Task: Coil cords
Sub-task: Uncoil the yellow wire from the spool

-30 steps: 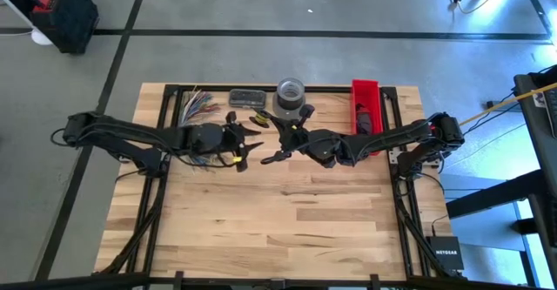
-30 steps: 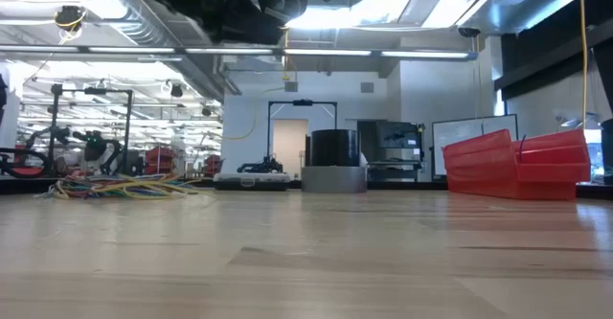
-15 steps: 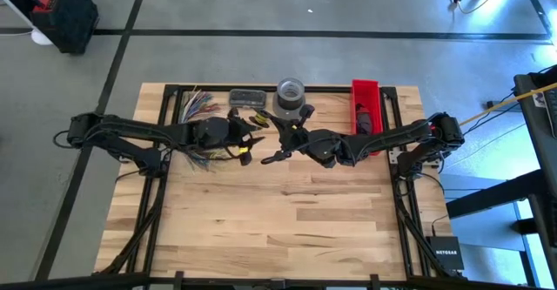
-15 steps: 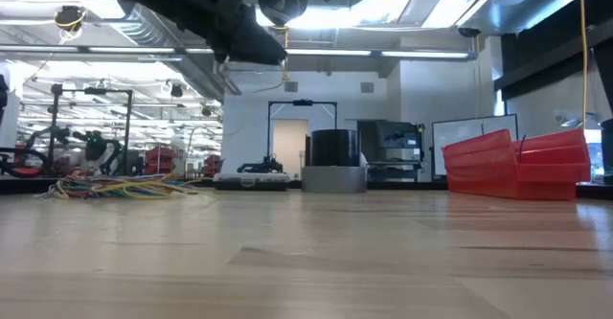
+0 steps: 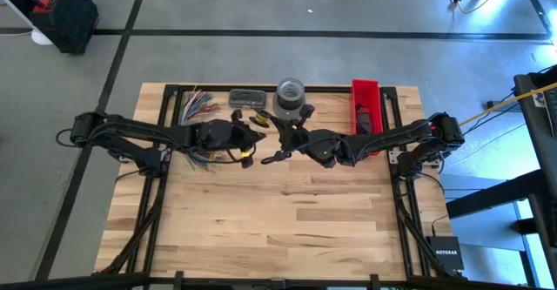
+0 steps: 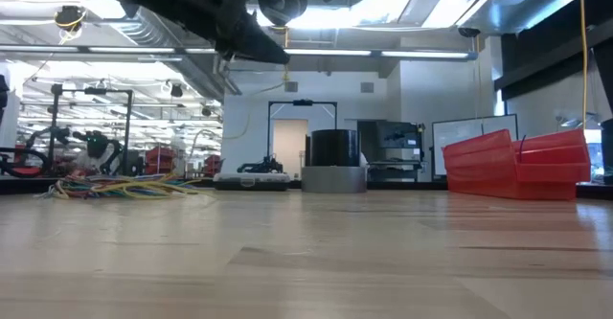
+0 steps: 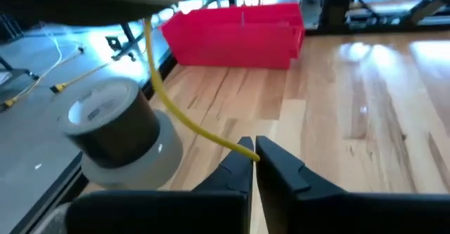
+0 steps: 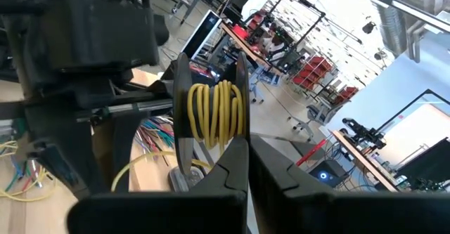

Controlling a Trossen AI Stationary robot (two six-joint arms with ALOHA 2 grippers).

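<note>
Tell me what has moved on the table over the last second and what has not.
The left gripper has moved rightward toward the right gripper and has just closed on the yellow cord. The right gripper has stayed in place, still holding the yellow coil. The cord pile, tape roll and red bin have not moved.

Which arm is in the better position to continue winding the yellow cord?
Probably the left. The left gripper is shut on the yellow cord, so it can guide it. The right gripper already holds the coil, so it seems better as the holder.
</note>
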